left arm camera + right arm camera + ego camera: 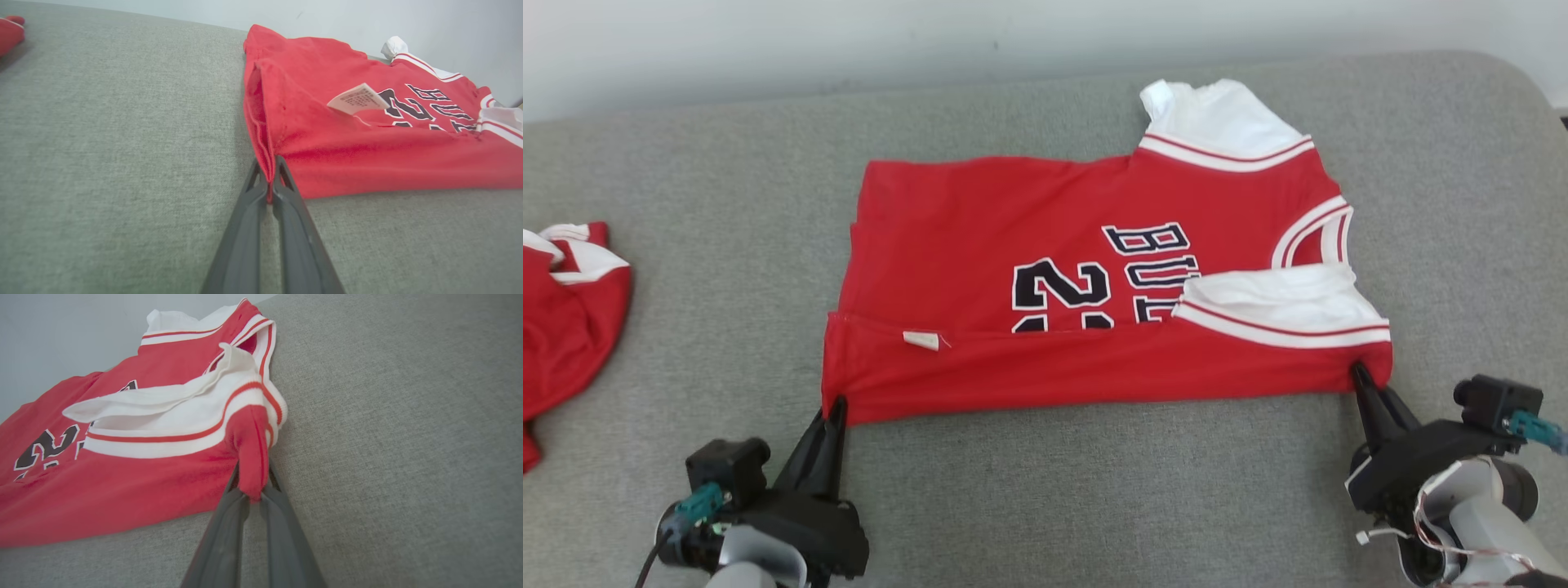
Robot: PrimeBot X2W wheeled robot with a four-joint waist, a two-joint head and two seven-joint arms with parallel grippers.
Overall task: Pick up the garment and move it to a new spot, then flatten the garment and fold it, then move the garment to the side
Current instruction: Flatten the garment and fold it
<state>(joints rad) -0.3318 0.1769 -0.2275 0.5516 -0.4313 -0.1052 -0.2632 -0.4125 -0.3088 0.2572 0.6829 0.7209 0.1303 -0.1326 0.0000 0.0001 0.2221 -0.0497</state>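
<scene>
On grey cushion (pixel 1045 506) | garment (pixel 980 220) lettering (pixel 1086 282) part-hidden under fold | left fingers (pixel 823 445), right fingers (pixel 1368 400) pinch its corners

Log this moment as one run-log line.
phase: folding | left pincer: shut on jersey hem-end corner | right pincer: shut on jersey shoulder-end corner | jersey: near edge folded over, on grey cushion

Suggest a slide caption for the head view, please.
Left gripper and right gripper pinch the near corners of a partly folded red jersey on grey upholstery.
</scene>
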